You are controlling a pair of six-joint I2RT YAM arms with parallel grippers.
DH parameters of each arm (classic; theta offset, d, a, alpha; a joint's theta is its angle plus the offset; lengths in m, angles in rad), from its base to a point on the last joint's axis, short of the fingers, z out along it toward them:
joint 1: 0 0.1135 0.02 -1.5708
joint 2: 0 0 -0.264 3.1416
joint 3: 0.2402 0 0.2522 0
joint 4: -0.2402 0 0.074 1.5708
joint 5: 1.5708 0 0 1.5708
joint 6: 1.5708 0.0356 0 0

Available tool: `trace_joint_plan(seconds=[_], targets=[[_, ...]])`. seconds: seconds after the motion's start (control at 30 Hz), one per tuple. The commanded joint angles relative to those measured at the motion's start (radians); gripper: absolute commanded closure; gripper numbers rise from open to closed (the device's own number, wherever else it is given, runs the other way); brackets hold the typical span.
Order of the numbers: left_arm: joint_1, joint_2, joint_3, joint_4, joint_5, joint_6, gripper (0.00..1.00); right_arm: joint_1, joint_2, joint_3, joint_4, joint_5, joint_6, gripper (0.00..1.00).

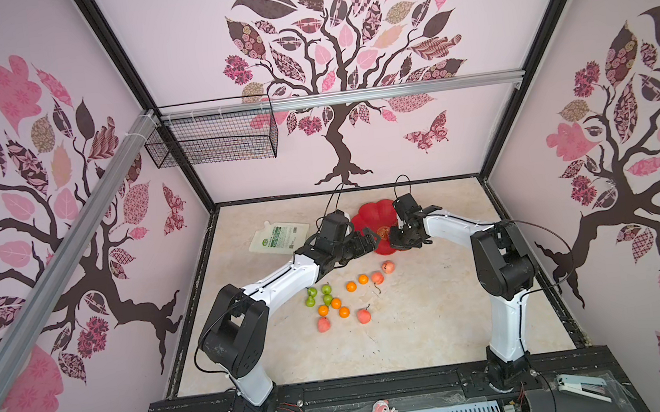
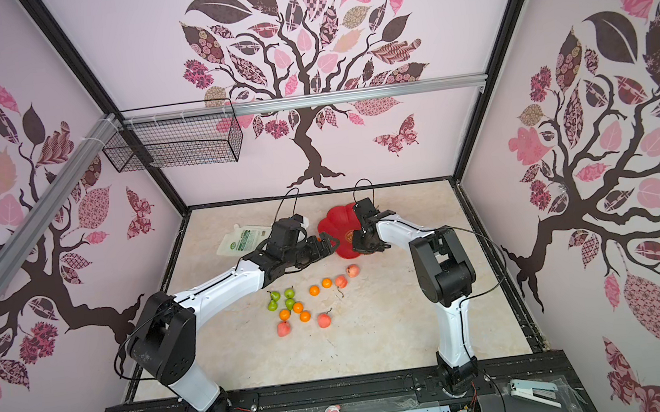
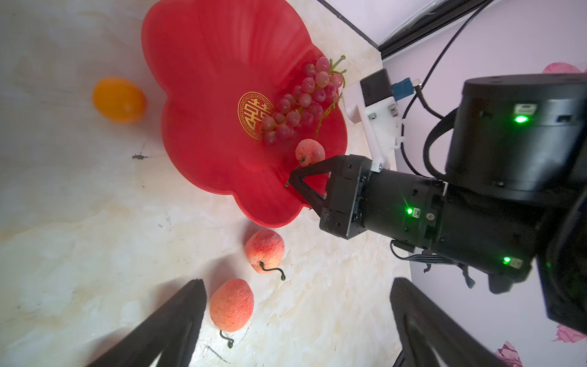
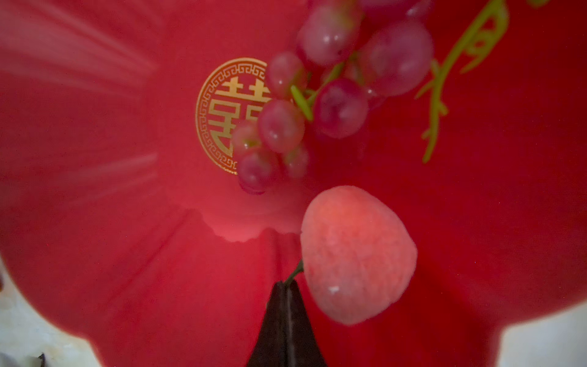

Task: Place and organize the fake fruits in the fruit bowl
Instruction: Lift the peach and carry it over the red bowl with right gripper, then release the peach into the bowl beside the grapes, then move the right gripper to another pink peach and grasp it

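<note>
5 oranges (image 1: 351,286); 4 pears (image 1: 326,289) (green); 5 peaches (image 1: 364,316); 1 grape bunch (image 3: 298,101)

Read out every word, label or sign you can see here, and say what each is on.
"囍": gold sign at the centre of the red bowl, partly covered by the grapes.
The green label on the white pouch: print too small to read.
Nothing else is readable.

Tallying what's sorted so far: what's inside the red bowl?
A grape bunch and one peach, its stem pinched by the shut right pincer. The bowl is otherwise bare; the pincer hides a small patch of it.
</note>
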Motion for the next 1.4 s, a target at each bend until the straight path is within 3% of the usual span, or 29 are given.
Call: trace_joint_plan(seconds=[0.0,0.4,0.67,0.83,1.0,1.17,1.37], targets=[[0.002,0.017,0.065,-0.004,0.007,0.018,0.05,-0.008,0.036,0.041,-0.013,-0.001,0.003,1.00],[0.002,-0.032,0.086,-0.059,-0.017,0.045,0.04,-0.009,-0.034,0.051,-0.036,0.024,-0.021,0.80],[-0.014,-0.145,0.026,-0.077,-0.027,0.085,0.04,0.007,-0.245,-0.112,0.048,0.056,-0.034,0.69],[-0.036,-0.260,-0.062,-0.108,-0.027,0.148,0.04,0.038,-0.381,-0.244,0.088,0.026,-0.066,0.68],[-0.041,-0.393,-0.184,-0.140,-0.037,0.151,0.04,0.159,-0.481,-0.340,0.080,0.073,-0.136,0.67],[-0.042,-0.484,-0.312,-0.118,-0.041,0.077,0.04,0.251,-0.461,-0.339,0.023,0.126,-0.168,0.67],[-0.008,-0.552,-0.423,-0.056,-0.057,-0.021,0.04,0.262,-0.387,-0.308,0.001,0.140,-0.149,0.67]])
